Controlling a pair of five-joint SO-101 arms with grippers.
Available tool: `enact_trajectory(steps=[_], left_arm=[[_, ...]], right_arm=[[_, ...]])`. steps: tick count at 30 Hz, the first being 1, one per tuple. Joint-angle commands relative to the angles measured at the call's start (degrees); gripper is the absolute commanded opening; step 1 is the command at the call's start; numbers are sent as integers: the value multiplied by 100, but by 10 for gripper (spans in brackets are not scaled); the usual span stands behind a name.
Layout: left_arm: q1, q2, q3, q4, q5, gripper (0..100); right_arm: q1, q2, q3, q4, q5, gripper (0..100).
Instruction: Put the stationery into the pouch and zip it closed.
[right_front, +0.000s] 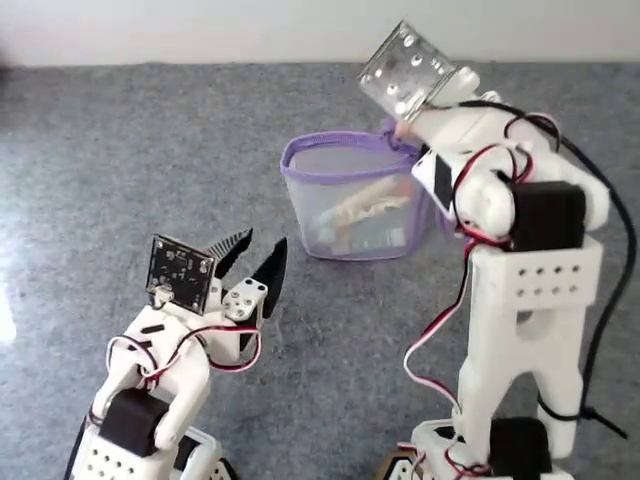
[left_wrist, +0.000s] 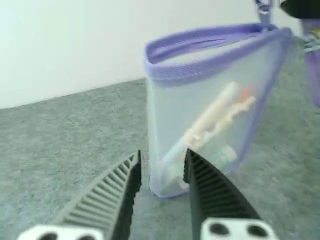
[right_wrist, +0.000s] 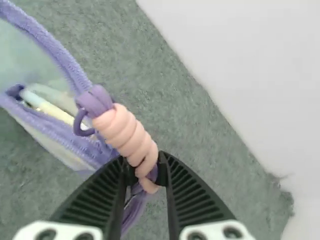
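across the whole scene spreads the grey felt-like table top (right_front: 120, 180), ending at a plain white wall (right_front: 200, 30). next in size, the white right arm (right_front: 530, 300) stands tall beside the translucent plastic pouch (right_front: 350, 215) with a purple zipper rim, which hangs in the air above the table near the wall, its mouth gaping wide. the smaller white left arm (right_front: 160, 380) crouches low, well short of the pouch, and the black ribbed left gripper (right_front: 262, 250) points at the pouch's near corner, jaws spread apart and holding nothing. inside the pouch, pale pens and other stationery (left_wrist: 215, 120) lean on a slant against the wall of the bag. the right gripper (right_wrist: 144, 167) is pinched tight on the pink coiled zipper pull (right_wrist: 127, 132), which hangs from a purple loop (right_wrist: 92, 102) at the end of the zipper.
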Motion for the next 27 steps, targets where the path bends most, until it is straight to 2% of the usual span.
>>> enact_trajectory(steps=[1,7,11,15,20,25,27], left_arm=[[-114,-44,84,-466,114,144],[-114,97,295,-1152,105,144],[-123,809,40,-1459,141,144],[-123,1741,-549,-1829,492,144],[-70,2708,-1402,-1820,862,144],[-62,2804,-1692,-1758,835,144],[-62,2743,-1815,-1354,765,144]], right_arm=[[-303,-426,-290,84,237,9],[-743,-664,-290,127,484,9],[-1086,-769,-387,611,598,9],[-1244,-919,-387,1033,598,9],[-1200,-980,-387,1156,589,9],[-954,-910,-334,1042,563,9],[-884,-884,-229,919,563,9]])
